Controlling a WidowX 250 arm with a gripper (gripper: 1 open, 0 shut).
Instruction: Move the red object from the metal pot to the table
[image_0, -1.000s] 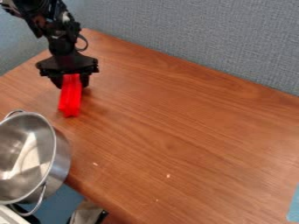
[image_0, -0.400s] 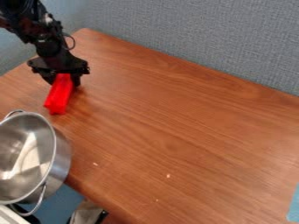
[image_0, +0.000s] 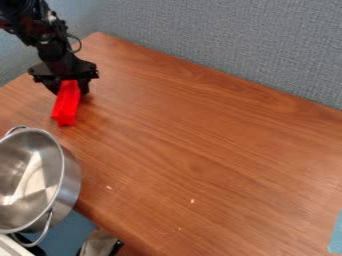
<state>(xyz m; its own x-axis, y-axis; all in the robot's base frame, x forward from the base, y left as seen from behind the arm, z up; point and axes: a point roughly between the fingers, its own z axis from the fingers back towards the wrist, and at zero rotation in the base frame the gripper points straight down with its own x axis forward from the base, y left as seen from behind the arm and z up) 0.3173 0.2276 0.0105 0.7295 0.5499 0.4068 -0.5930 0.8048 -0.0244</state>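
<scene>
The red object (image_0: 67, 104) is a bright red block at the left of the brown wooden table (image_0: 201, 130), leaning, with its lower end at or just above the wood. My gripper (image_0: 66, 83), black, comes down from the upper left and is shut on the block's upper end. The metal pot (image_0: 27, 185) stands at the table's front left corner, shiny and empty inside as far as I can see. The block is clear of the pot, just behind it.
A blue-grey wall runs behind the table's far edge. The table's rounded front edge cuts diagonally across the bottom of the view, with dark items below it near the pot.
My gripper has carried the red block a little to the left and back, and the block has gone from upright to leaning.
</scene>
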